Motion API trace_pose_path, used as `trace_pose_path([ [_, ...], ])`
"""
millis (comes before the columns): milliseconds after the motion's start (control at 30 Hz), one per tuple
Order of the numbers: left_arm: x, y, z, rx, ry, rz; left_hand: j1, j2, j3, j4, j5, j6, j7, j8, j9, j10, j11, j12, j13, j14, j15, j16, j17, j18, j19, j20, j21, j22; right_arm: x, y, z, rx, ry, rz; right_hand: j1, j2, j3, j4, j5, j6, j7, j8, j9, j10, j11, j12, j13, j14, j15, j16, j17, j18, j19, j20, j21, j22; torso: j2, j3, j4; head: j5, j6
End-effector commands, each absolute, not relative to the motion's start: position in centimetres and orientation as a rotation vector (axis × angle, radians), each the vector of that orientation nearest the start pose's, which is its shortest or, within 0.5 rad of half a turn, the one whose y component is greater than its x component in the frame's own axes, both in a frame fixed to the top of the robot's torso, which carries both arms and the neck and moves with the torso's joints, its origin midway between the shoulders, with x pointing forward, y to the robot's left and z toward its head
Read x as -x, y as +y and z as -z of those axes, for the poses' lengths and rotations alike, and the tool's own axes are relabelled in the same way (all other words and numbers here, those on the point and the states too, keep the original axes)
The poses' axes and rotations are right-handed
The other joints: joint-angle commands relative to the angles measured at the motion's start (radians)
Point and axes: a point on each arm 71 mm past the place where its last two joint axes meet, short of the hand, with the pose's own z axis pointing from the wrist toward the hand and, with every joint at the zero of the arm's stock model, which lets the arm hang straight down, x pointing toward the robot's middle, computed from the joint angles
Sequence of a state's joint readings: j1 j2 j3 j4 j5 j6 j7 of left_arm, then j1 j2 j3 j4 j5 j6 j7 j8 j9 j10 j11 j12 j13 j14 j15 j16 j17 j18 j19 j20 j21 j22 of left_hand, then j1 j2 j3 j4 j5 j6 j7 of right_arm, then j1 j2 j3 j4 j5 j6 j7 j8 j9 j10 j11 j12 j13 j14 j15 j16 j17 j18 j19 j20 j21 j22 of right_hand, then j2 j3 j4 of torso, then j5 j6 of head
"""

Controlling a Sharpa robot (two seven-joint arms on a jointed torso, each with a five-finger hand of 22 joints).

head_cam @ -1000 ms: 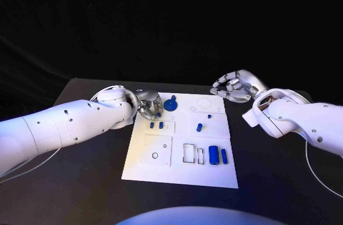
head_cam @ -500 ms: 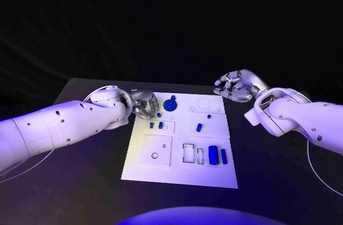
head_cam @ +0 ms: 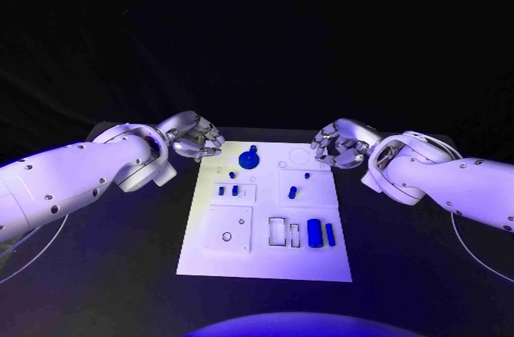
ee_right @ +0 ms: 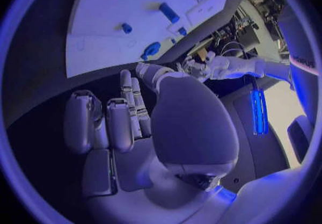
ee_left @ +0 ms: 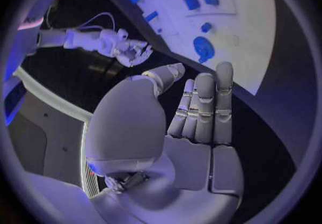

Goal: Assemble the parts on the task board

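The white task board (head_cam: 268, 259) lies in the middle of the black table. At its far end sits a round blue disc part (head_cam: 249, 159). Small blue pieces (head_cam: 228, 191) stand in a left recess, and others (head_cam: 293, 192) near the middle. Two blue cylinders (head_cam: 314, 233) lie near the right edge. My left hand (head_cam: 193, 136) hovers off the board's far left corner, fingers partly curled and holding nothing (ee_left: 198, 111). Above the far right corner, my right hand (head_cam: 337, 144) is also empty, fingers curled (ee_right: 124, 114).
The board carries a square plate with a small hole (head_cam: 228, 235) and empty rectangular slots (head_cam: 278, 231). Dark table surface (head_cam: 118, 277) surrounds the board on all sides. A cable loops beside each arm.
My left hand has lifted off the board's far left edge and drawn back to the left. My right hand has come down and in toward the far right corner.
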State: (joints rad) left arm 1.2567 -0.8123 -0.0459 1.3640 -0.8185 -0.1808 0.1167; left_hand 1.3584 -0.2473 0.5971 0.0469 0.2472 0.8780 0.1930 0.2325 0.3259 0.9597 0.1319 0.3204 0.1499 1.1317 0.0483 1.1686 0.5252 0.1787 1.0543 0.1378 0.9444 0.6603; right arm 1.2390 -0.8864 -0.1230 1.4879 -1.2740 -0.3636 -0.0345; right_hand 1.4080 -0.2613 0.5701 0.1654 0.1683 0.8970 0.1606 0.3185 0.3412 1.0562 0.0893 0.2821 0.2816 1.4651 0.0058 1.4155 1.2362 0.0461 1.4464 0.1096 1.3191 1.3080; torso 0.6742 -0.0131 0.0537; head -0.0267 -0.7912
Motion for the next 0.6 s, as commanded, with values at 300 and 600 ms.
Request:
trace_pose_path([
  [300, -50.8, 23.8, 15.4, 0.899, 1.426, 1.523, 0.02, 0.025, -0.013, -0.003, 0.012, 0.021, -0.018, 0.021, -0.001, 0.082, -0.03, 0.108, 0.04, -0.025, -0.021, 0.008, -0.019, 0.007, -0.01, -0.016, -0.019, -0.012, -48.2, -21.7, 21.5, 0.36, 1.716, -0.411, -0.031, -0.025, -0.008, -0.027, -0.009, 0.009, 0.006, -0.026, -0.01, -0.001, 0.011, -0.064, -0.059, 0.034, 0.014, -0.009, -0.011, 0.017, -0.008, 0.005, -0.021, 0.103, 0.002, -0.0032, 0.002, -0.034, 0.003],
  [600, -50.4, 24.3, 15.2, 0.964, 1.368, 1.569, 0.015, 0.022, -0.021, -0.001, 0.011, 0.017, -0.015, 0.024, -0.004, 0.039, -0.023, 0.118, 0.043, -0.057, -0.015, 0.003, -0.028, 0.005, -0.028, -0.013, -0.031, -0.015, -48.0, -20.6, 22.5, 0.404, 1.723, -0.385, -0.041, -0.027, -0.021, -0.036, -0.014, 0.004, 0.012, -0.038, -0.014, -0.005, 0.017, -0.08, -0.076, 0.036, 0.018, -0.005, -0.004, 0.017, -0.009, 0.009, -0.023, 0.103, 0.002, -0.0024, 0.0014, -0.029, -0.001],
])
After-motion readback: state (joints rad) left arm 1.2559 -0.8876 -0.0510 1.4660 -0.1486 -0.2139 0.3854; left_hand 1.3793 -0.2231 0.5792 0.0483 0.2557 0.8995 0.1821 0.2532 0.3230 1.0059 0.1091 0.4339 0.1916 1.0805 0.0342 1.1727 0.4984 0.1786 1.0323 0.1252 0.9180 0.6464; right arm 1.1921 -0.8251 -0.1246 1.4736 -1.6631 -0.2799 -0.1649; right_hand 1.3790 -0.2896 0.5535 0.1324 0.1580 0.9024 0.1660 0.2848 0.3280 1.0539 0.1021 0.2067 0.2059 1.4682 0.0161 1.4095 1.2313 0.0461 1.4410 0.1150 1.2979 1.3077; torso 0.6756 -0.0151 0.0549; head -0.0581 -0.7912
